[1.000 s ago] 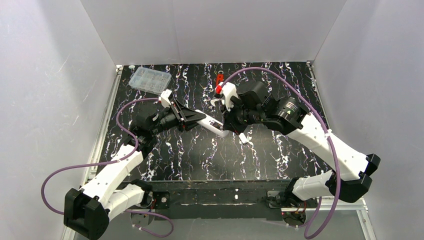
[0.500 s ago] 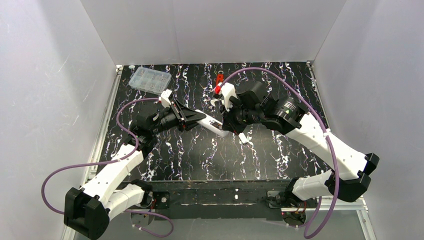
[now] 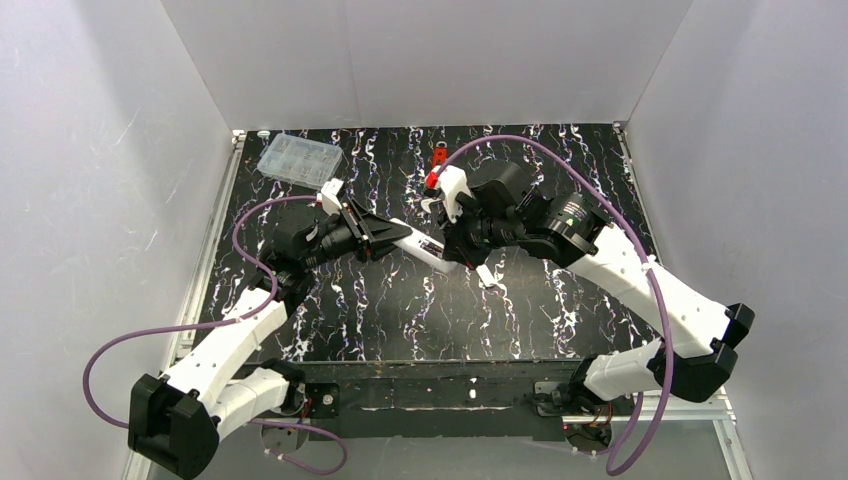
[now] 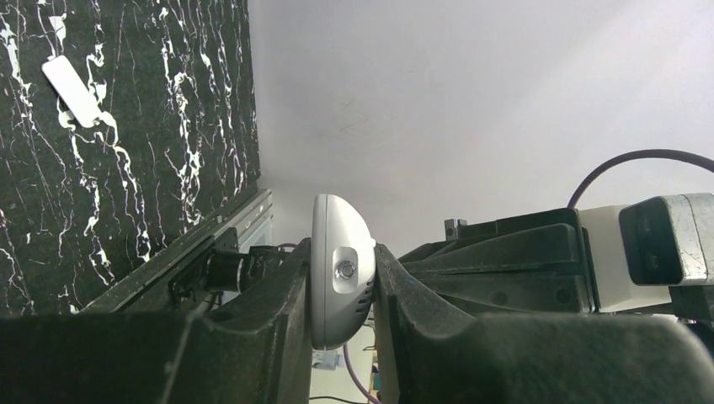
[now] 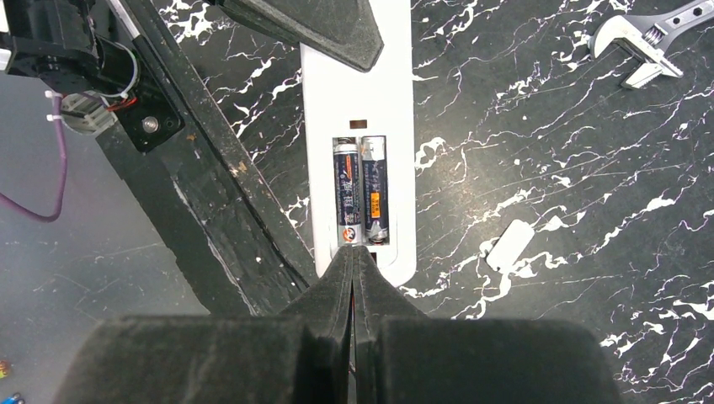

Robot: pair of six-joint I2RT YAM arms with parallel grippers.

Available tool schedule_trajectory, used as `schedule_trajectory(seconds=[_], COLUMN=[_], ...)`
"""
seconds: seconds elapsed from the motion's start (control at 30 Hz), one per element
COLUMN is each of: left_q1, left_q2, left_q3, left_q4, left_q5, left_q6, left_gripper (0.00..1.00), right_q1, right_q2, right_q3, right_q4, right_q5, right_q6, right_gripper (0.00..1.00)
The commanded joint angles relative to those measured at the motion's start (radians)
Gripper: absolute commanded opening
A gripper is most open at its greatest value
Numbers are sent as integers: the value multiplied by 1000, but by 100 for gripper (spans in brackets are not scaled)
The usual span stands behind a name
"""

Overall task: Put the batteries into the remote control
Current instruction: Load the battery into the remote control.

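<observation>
At far left I see the clear compartment box (image 3: 299, 160) on the table (image 3: 380, 310); my left gripper (image 3: 388, 233) is clamped on 1 end of the white remote control (image 3: 428, 248), holding it raised, back upward; the 2 batteries (image 5: 362, 192) lie side by side in its open recess; my right gripper (image 5: 354, 257), jaws closed together on nothing, points at the recess's end; a small white tab (image 5: 510, 244) lies on the table further right.
</observation>
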Motion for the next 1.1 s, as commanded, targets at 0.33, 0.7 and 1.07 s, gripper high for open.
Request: schedule_trajectory(seconds=[0.33,0.7,1.07], left_q1=[-5,-5,-5], left_q2=[-7,-3,-67], left_q3=[17,39,57], left_q4=[87,22,-278], left_q5=[62,84,89], left_q6=[-3,54,269], left_gripper=[0,0,0], right_q1=[-1,-2,-52], right_q2=[92,93,-121], right_q3=[88,113,-59], right_q4=[-10,8,290], right_q5=[-48,-50,102], right_q6=[-33,-33,31], right_gripper=[1,1,10])
